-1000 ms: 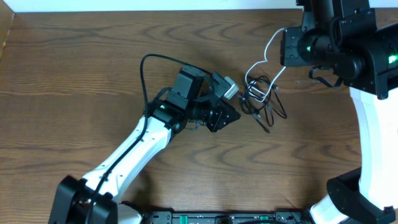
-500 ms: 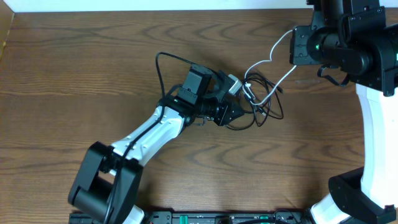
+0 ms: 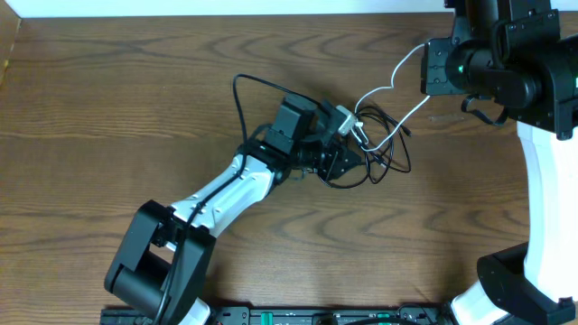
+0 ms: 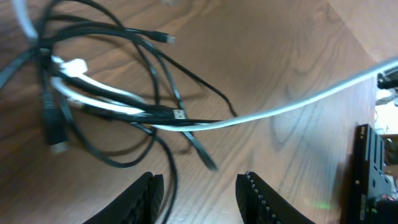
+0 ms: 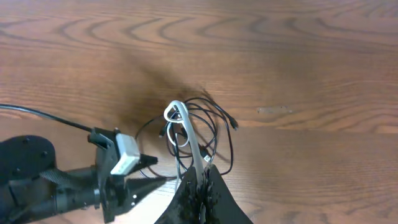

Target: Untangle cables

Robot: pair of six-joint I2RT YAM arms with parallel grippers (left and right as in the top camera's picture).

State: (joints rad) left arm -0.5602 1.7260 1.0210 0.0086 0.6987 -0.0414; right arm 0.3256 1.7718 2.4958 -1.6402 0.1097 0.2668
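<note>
tangled cables (image 3: 380, 155) — right hand (image 5: 198, 173) pinching, wooden table (image 3: 135, 90)

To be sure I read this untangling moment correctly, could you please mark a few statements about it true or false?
1. The right hand pinches the white cable. True.
2. The left hand is clamped shut on the tangle. False: its fingers stand apart and grip nothing, right at the tangle.
3. The tangle lies on a wooden table. True.
4. The white cable lies slack and clear of the black cables. False: it is drawn out of the tangle toward the right hand, and its other end is wound among the black cables.
</note>
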